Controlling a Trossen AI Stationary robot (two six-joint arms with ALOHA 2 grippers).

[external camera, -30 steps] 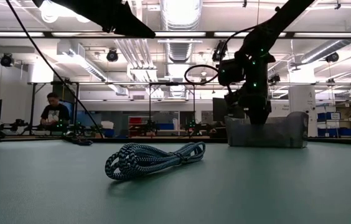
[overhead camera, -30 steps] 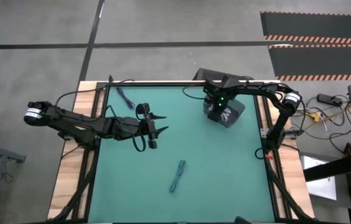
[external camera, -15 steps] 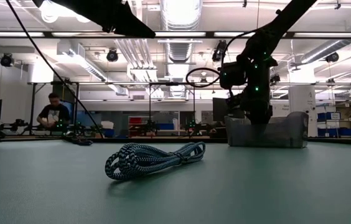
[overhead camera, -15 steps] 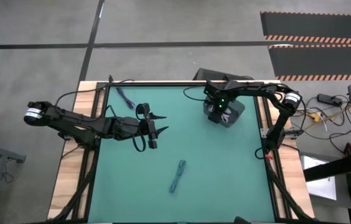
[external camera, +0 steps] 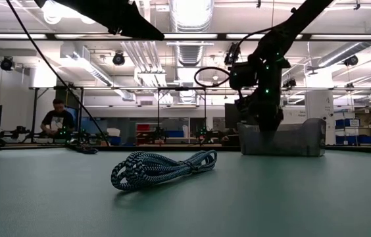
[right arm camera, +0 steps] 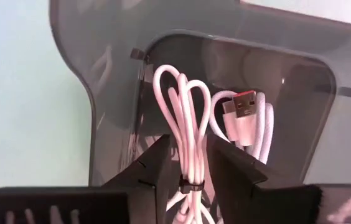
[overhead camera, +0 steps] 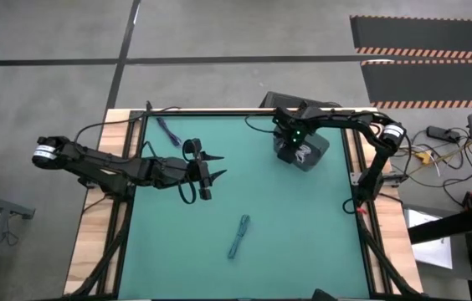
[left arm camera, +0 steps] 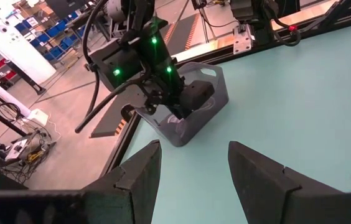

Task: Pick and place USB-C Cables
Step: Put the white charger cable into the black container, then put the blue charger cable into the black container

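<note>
The big green table point(overhead camera: 303, 242) takes up most of the high view. Two dark robot arms reach over it. The left gripper point(overhead camera: 211, 176) hangs over the left middle of the table, holding nothing, and its fingers point(left arm camera: 139, 174) are spread apart.

A grey bin point(overhead camera: 313, 149) sits at the far right of the table. The right gripper point(overhead camera: 295, 150) is down inside it. In the right wrist view a white cable point(right arm camera: 185, 140) runs between the two fingers point(right arm camera: 154, 168), and they look a little apart. They are opening to let it go. A second white cable point(right arm camera: 250, 124), with its plug showing, lies just beside the first in the bin.

A teal cable point(overhead camera: 238, 236) lies on the near middle of the table, away from both arms. A dark blue cable point(overhead camera: 167, 130) lies near the far left corner.
</note>
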